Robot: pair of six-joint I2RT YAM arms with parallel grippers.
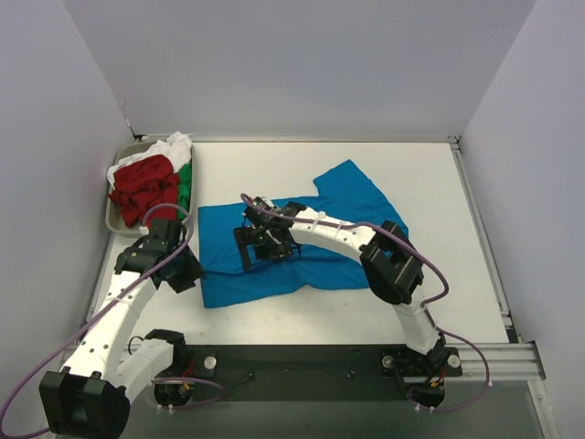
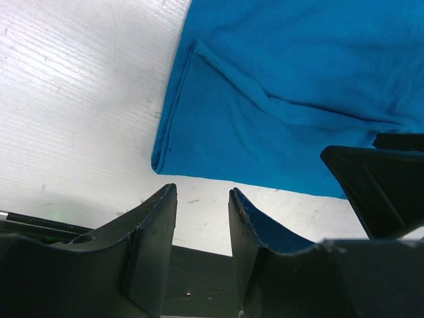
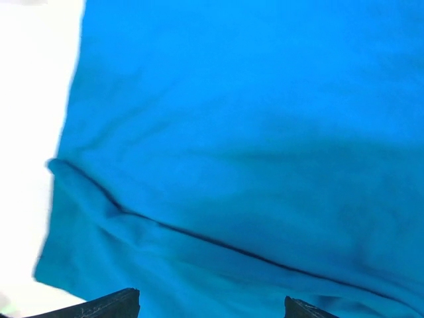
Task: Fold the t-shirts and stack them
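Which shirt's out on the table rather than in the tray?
The blue t-shirt, spread across the table; the red, green and white t-shirts are bunched in the tray.

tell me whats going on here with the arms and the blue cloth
Two robot arms are working on a blue t-shirt that lies mostly flat on the table. The right tool hangs open over the shirt's middle, holding nothing. The left tool, also open and empty, sits just short of a corner at the shirt's left edge. A red shirt, a green shirt and a white shirt are heaped unfolded in the tray at the far left.
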